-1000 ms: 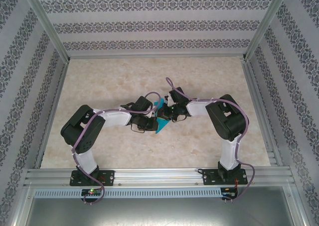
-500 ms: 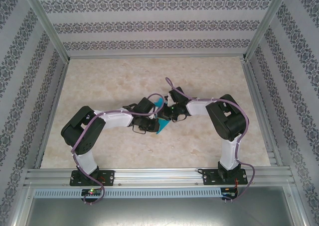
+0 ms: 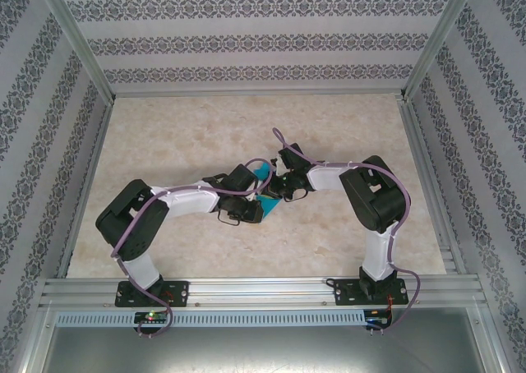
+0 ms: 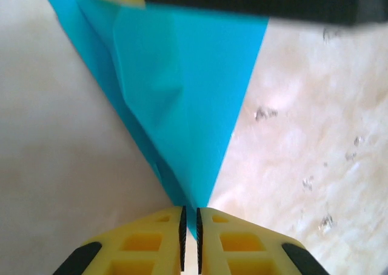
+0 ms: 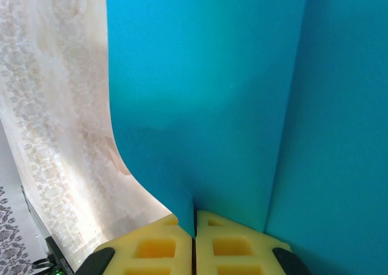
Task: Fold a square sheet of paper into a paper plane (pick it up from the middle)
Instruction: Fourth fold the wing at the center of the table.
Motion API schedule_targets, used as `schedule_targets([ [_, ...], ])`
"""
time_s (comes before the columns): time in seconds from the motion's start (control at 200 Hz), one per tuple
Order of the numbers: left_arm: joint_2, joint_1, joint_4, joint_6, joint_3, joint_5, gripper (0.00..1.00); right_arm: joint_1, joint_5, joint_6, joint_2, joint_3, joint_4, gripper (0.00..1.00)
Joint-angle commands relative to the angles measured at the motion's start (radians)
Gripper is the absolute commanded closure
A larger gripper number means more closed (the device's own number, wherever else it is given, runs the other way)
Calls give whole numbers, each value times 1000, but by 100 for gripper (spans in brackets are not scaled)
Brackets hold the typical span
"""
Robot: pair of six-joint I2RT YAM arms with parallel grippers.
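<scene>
Paper plane at frame centre on the top view, between both tools.
Right tool pinched shut on a teal edge beside a crease. Left tool: jaws a thin slit apart, plane's sharp tip in the slit; gripping or not, cannot tell. Open tabletop runs to the side rails.

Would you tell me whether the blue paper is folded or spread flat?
Folded: the paper narrows to a point with overlapping layers and creases.
</scene>
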Motion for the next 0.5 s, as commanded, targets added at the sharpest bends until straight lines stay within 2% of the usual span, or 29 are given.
schedule_targets([
  [0.0, -47, -19, -86, 21, -9, 25, 83, -4, 87, -23, 42, -20, -94, 93],
  [0.295, -96, -12, -11, -36, 8, 60, 81, 2, 83, -24, 37, -15, -97, 93],
  [0.495, -65, -5, 22, -77, 26, -22, 75, 3, 76, -21, 35, -16, -92, 93],
])
